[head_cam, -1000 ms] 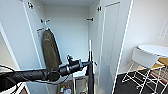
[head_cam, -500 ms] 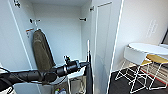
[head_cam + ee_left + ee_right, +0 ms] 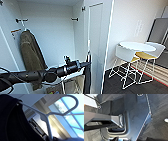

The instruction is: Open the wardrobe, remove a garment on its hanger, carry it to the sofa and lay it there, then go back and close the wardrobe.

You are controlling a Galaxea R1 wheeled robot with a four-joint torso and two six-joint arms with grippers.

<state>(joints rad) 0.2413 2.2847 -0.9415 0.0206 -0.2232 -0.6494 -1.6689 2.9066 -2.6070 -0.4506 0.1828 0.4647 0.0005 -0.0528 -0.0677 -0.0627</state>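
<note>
Robot's left arm reaching across an open white wardrobe, with a black T-shirt on a white hanger close against its wrist camera.

In the head view the left arm (image 3: 50,73) stretches from the left toward the open wardrobe (image 3: 57,30); its claw is nearly closed, gripping the white hanger. The left wrist view shows the hanger (image 3: 50,115) with its curved hook, and the black garment (image 3: 12,122) draped over one shoulder of it. Inside the wardrobe, an olive-brown jacket (image 3: 30,52) hangs at the left from a black hook (image 3: 21,20). White chairs (image 3: 130,60) and a round table (image 3: 137,46) stand to the right.
</note>
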